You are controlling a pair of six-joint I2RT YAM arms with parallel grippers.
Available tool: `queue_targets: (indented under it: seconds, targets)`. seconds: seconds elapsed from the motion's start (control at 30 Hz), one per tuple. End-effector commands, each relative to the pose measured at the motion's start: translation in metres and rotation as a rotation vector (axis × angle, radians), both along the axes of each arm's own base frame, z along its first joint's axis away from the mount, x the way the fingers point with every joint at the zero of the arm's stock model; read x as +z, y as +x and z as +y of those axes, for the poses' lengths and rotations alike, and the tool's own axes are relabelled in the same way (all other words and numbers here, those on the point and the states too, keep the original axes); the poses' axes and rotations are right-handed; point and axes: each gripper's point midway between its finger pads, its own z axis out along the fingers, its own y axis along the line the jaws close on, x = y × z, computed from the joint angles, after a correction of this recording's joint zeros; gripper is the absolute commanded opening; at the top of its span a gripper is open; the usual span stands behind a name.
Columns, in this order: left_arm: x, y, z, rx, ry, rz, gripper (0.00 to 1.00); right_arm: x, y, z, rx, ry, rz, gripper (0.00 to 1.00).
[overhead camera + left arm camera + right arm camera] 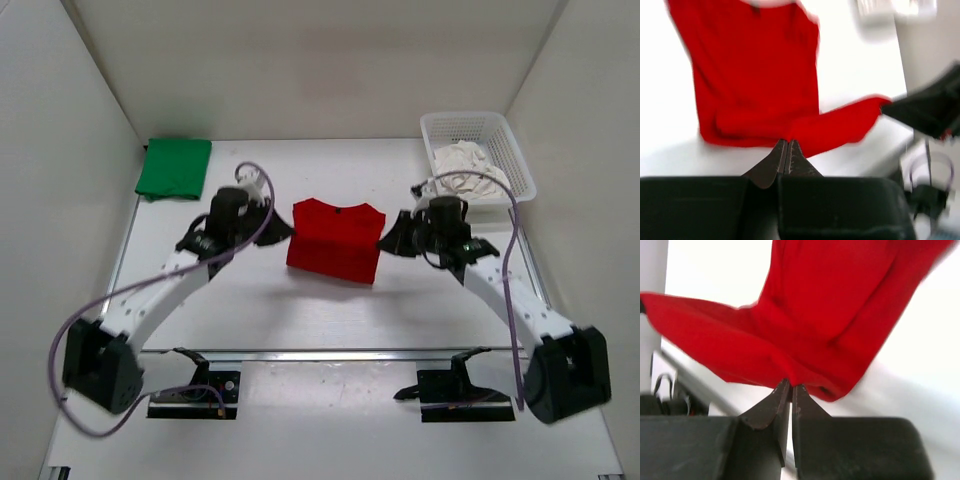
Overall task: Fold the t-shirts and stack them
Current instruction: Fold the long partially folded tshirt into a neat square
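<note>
The red t-shirt (335, 240) lies partly folded in the middle of the table, its near part lifted between my grippers. My left gripper (283, 233) is shut on its left edge; in the left wrist view the jaws (786, 142) pinch the red cloth (755, 75). My right gripper (384, 243) is shut on its right edge; in the right wrist view the jaws (791, 386) pinch the hanging red cloth (830, 315). The green t-shirt (175, 167) lies folded at the back left. The off-white t-shirt (462, 165) sits crumpled in the basket.
A white mesh basket (465, 117) stands at the back right corner. White walls close in the table on the left, back and right. A metal rail runs along the near edge, by the arm bases.
</note>
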Motion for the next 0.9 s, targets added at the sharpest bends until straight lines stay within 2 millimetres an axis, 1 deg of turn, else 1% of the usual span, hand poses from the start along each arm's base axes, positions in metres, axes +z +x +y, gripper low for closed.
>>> queue_targets:
  seconds: [0.0,0.03,0.07,0.1,0.13,0.17,0.2,0.23,0.27,0.33,0.37,0.4,0.43,0.47,0.5,0.53,0.57,0.6,0.63,0.67,0.7,0.73,0.77,0.8,0.83,0.87]
  targets:
    - [0.004,0.082,0.002,0.088,0.026,-0.045,0.0,0.027,0.067,-0.003,-0.002,-0.036,-0.139,0.0]
    - [-0.001,0.092,0.0,0.094,0.04,-0.034,0.0,0.039,0.086,-0.009,-0.024,-0.025,-0.161,0.0]
    - [-0.007,0.115,-0.005,0.106,0.067,-0.025,0.0,0.023,0.099,-0.01,-0.039,-0.03,-0.114,0.0]
    - [-0.012,0.133,-0.012,0.109,0.078,-0.01,0.0,0.014,0.117,-0.015,-0.06,-0.037,-0.105,0.0]
    - [0.0,0.15,-0.01,0.132,0.083,-0.036,0.0,0.01,0.135,-0.02,-0.081,-0.021,-0.089,0.0]
    - [-0.018,0.16,-0.012,0.135,0.104,-0.009,0.0,0.004,0.142,-0.022,-0.086,-0.027,-0.077,0.0]
    - [-0.028,0.174,-0.011,0.148,0.115,0.015,0.0,-0.004,0.156,-0.025,-0.099,-0.025,-0.054,0.0]
    - [-0.033,0.188,-0.01,0.165,0.111,0.025,0.0,-0.01,0.168,-0.027,-0.101,-0.027,-0.045,0.0]
    - [-0.036,0.195,-0.008,0.175,0.11,0.025,0.0,-0.012,0.175,-0.029,-0.104,-0.037,-0.052,0.0]
    - [-0.049,0.213,-0.01,0.187,0.097,0.049,0.0,-0.033,0.192,-0.033,-0.116,-0.051,-0.004,0.0]
    - [-0.047,0.221,-0.009,0.197,0.087,0.045,0.0,-0.033,0.2,-0.037,-0.125,-0.05,-0.001,0.0]
    - [-0.058,0.226,-0.009,0.202,0.1,0.06,0.0,-0.032,0.205,-0.039,-0.13,-0.044,-0.003,0.0]
    - [-0.064,0.231,-0.009,0.213,0.116,0.065,0.0,-0.038,0.211,-0.04,-0.146,-0.055,0.002,0.0]
    - [-0.067,0.235,-0.007,0.225,0.123,0.071,0.01,-0.043,0.218,-0.042,-0.145,-0.056,0.01,0.0]
    - [-0.071,0.239,-0.007,0.231,0.118,0.074,0.03,-0.04,0.222,-0.042,-0.146,-0.05,0.008,0.02]
    - [-0.076,0.24,-0.005,0.241,0.112,0.09,0.07,-0.038,0.23,-0.043,-0.149,-0.062,0.0,0.04]
    - [-0.073,0.241,-0.001,0.255,0.094,0.079,0.09,-0.036,0.235,-0.043,-0.141,-0.066,-0.004,0.07]
    - [-0.078,0.241,0.001,0.262,0.082,0.078,0.14,-0.032,0.237,-0.04,-0.128,-0.068,-0.011,0.12]
    - [-0.069,0.24,0.002,0.276,0.051,0.07,0.2,-0.03,0.238,-0.039,-0.124,-0.068,-0.017,0.15]
    - [-0.066,0.24,0.009,0.29,0.032,0.052,0.26,-0.025,0.237,-0.038,-0.122,-0.071,-0.026,0.19]
    - [-0.069,0.236,0.011,0.295,0.015,0.047,0.44,-0.02,0.233,-0.039,-0.129,-0.073,-0.04,0.26]
    - [-0.053,0.235,0.016,0.316,-0.002,0.014,0.51,-0.016,0.231,-0.039,-0.135,-0.075,-0.053,0.3]
    - [-0.047,0.228,0.019,0.319,-0.014,0.004,0.53,-0.01,0.225,-0.039,-0.143,-0.08,-0.082,0.38]
    - [-0.05,0.226,0.02,0.32,-0.026,-0.015,0.51,-0.012,0.217,-0.038,-0.149,-0.084,-0.085,0.42]
    - [-0.039,0.221,0.018,0.316,-0.047,-0.032,0.48,-0.008,0.213,-0.038,-0.155,-0.08,-0.096,0.41]
    - [-0.037,0.209,0.009,0.29,-0.051,-0.033,0.45,-0.009,0.204,-0.033,-0.145,-0.066,-0.099,0.35]
